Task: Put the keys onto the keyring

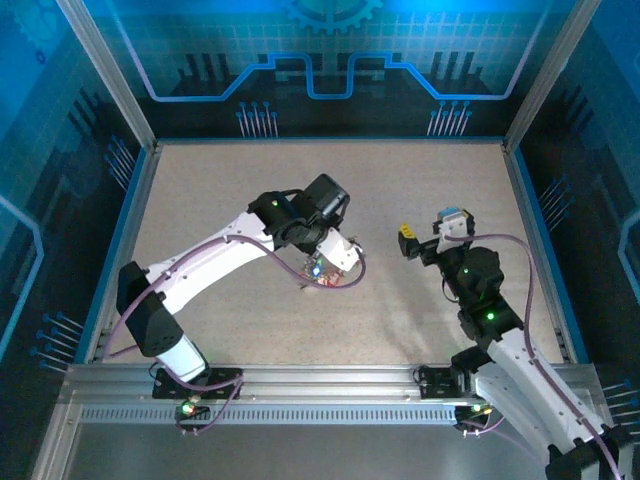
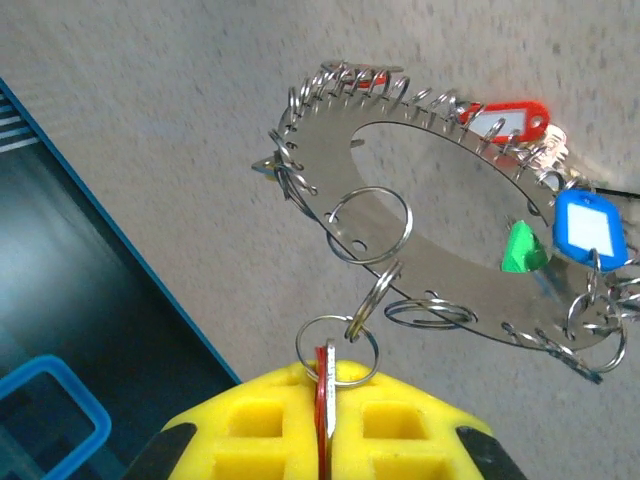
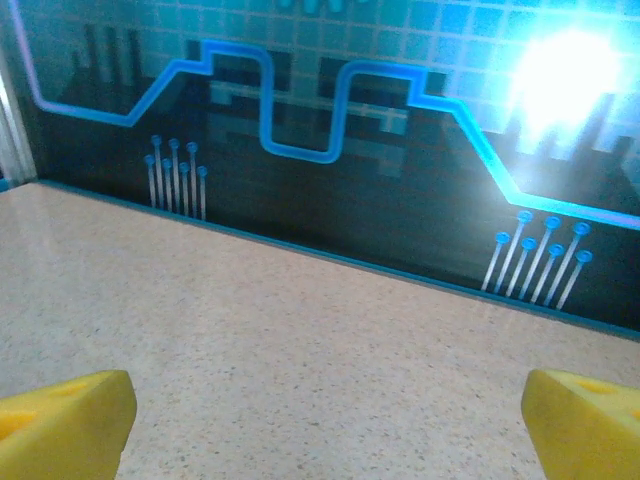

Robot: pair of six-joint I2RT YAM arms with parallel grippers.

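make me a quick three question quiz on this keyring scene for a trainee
1. True or false: the right gripper is shut on a key.
2. What is the left gripper pinching? A) the bare table B) a thin red piece linked by small split rings to the wide flat silvery metal keyring C) nothing at all
3. What colour is the small pointed plastic tag next to the blue rectangular plastic tag?

Key: 1 false, its jaws stand wide open with nothing between them. 2 B. 3 green.
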